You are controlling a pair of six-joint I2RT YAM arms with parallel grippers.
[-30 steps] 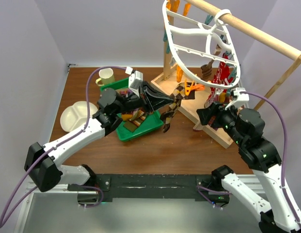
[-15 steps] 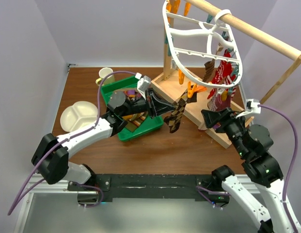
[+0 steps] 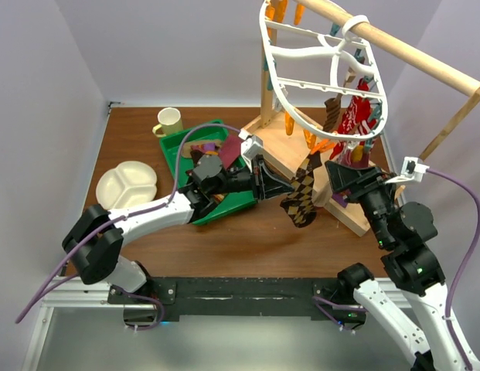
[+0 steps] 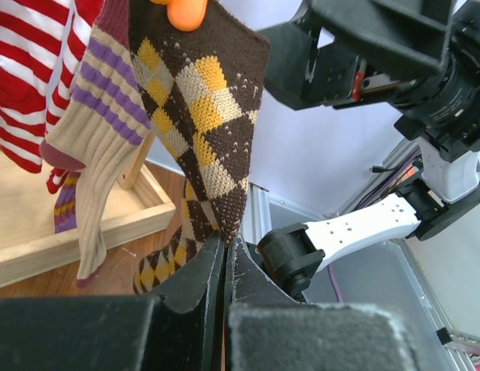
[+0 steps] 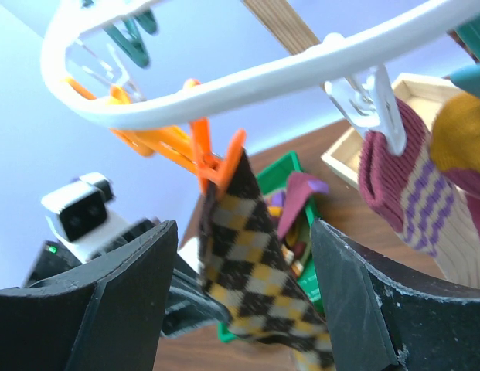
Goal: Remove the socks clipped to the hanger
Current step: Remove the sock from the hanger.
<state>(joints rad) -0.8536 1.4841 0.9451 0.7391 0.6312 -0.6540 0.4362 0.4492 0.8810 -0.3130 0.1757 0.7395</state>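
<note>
Several socks [image 3: 355, 116] to free yet from white hanger [image 3: 326, 85], hung above counter [image 3: 247, 247]. With left claw [image 4: 224, 251] pinched low on argyle sock [image 4: 201, 139], pull down and away steadily, in line with the fabric, to slip it out of orange clip [image 4: 185, 11] without swinging the frame. Bring right claw [image 5: 241, 228], spread wide, onto the clip, ready to squeeze it
</note>
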